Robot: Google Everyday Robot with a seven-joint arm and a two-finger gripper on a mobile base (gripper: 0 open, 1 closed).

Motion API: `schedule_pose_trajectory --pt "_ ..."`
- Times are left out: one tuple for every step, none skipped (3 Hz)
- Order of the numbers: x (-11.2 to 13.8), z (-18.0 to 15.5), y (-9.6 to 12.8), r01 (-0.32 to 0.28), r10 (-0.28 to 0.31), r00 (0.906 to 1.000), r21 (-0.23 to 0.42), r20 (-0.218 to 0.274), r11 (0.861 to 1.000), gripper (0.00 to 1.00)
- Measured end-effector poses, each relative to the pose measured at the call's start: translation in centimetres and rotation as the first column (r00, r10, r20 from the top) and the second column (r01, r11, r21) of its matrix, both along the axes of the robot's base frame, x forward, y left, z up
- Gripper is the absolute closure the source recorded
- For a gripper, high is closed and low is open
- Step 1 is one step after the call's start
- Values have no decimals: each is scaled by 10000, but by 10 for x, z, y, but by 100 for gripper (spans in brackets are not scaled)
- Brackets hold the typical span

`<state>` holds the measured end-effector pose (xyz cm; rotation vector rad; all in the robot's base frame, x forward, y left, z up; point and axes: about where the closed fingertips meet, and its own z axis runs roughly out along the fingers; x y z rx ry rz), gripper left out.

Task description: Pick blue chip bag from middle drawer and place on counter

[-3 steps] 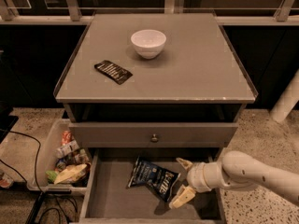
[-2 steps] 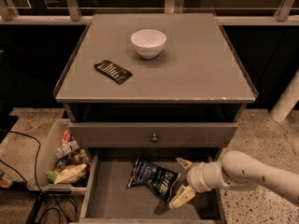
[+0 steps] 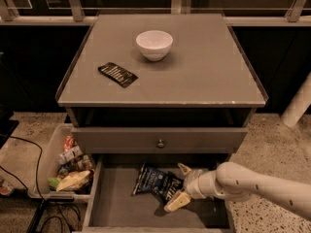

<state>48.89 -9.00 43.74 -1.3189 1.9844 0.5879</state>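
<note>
The blue chip bag (image 3: 154, 180) lies crumpled on the floor of the open middle drawer (image 3: 114, 204), right of its centre. My gripper (image 3: 180, 186) reaches in from the right on a white arm. It is open, with one finger behind the bag's right end and the other in front of it. The counter (image 3: 209, 72) is above, with nothing of the bag on it.
A white bowl (image 3: 154, 43) and a flat black packet (image 3: 117, 74) sit on the counter. A closed drawer front with a small knob (image 3: 160, 142) overhangs the back of the open drawer. A bin of snacks (image 3: 65, 169) stands on the floor at the left, with cables (image 3: 46, 217) in front.
My gripper has shifted slightly left, closer onto the bag's right end. The bag and everything else stay where they were.
</note>
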Motion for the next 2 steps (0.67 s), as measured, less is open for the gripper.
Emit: schedule_pose_trajectory --pt "14 -27 9 418 -418 9991 -107 51 9991 0" --pt "23 -52 15 550 -546 9983 -216 187 9983 0"
